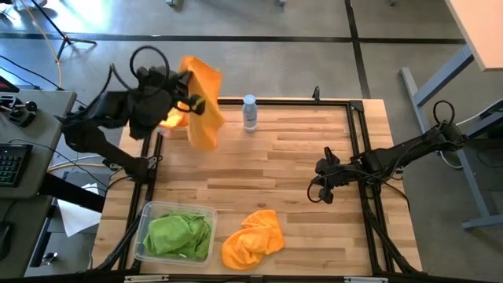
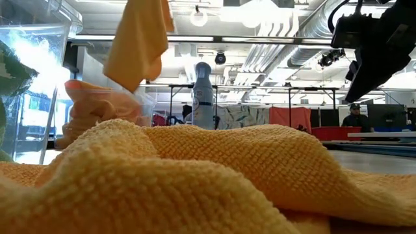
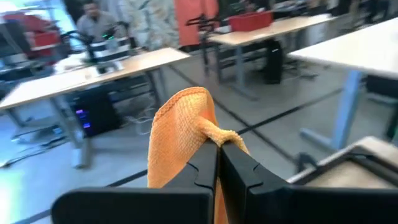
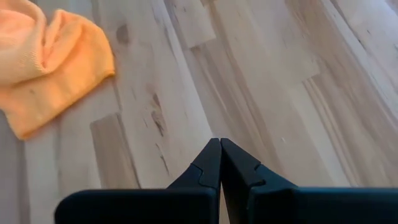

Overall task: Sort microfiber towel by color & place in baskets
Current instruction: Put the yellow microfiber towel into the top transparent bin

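An orange towel (image 1: 203, 102) was held aloft at the far left corner of the table, pinched at one edge between the closed fingers of the left gripper (image 1: 191, 101) and hanging down in a long fold. In the left wrist view the cloth (image 3: 180, 134) was seen clamped tight between the two dark fingers (image 3: 205, 171). The left arm was raised and bent above a clear basket (image 1: 174, 119) in which orange cloth could be made out. A second orange towel (image 1: 251, 238) lay crumpled on the near edge of the table, just beside the near-left basket (image 1: 143, 242), which was filled with lime green towels (image 1: 179, 234).

The right gripper (image 1: 324, 192) was hung low over bare wood at the right of the table, well apart from every cloth, its fingers pressed together on nothing, as shown in the right wrist view (image 4: 219, 152).

The table (image 1: 291, 157) was made of pale wooden planks framed by black rails. A small pale bottle (image 1: 250, 112) with a light blue cap stood upright at the far edge; its lettering could not be read. Beyond the table, a workshop with light desks, a red bin and ceiling ducts was visible, and a seated person (image 2: 354, 116) was seen in the background.
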Controlling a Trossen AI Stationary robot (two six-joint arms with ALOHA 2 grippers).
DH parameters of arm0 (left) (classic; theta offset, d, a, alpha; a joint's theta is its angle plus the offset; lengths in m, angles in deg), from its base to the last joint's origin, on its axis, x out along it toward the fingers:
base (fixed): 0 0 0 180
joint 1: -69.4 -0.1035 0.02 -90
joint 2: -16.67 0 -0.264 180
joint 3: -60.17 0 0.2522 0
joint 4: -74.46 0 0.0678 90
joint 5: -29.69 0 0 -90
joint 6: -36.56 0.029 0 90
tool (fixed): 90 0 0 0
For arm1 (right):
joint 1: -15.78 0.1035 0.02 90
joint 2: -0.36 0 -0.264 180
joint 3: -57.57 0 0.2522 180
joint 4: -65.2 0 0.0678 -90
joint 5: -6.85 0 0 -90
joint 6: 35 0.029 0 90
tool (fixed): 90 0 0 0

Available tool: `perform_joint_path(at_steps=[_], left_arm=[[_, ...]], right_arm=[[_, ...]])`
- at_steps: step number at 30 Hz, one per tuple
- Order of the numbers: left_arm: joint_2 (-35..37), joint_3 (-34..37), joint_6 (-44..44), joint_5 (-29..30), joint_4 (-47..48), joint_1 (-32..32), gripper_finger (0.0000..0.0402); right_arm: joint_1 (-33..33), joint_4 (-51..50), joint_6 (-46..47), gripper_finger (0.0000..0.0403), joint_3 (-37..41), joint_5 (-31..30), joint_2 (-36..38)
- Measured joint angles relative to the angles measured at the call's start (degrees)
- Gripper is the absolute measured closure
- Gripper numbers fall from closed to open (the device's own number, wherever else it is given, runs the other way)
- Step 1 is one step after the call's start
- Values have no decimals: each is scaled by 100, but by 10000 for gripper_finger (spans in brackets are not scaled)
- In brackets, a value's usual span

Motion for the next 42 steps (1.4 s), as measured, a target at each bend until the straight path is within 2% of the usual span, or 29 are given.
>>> perform_joint_path(at_steps=[6,15,19,22,26,29,32,37,42], left_arm=[[300,0,202,-23,329,-773,401],[759,0,781,214,328,-1490,401],[768,74,770,75,414,-1857,401],[761,443,77,-197,650,-2035,401],[745,1261,-1737,-835,1009,-2139,401],[704,1860,-2671,-1360,1167,-2139,401],[603,2223,-3184,-1908,1611,-2112,401],[346,2445,-4228,-2705,3230,-2400,401],[275,2903,-3945,-4099,2518,-2946,401]], right_arm=[[0,-94,23,403,0,-157,0],[0,-94,299,403,0,-483,0],[0,-94,306,403,0,-607,0],[0,-90,306,403,0,-703,2],[0,-88,322,403,0,-735,2],[0,-88,323,403,0,-735,2],[0,-86,323,403,0,-731,2],[0,-86,411,403,2,-720,2],[0,-86,407,403,2,-711,2]])
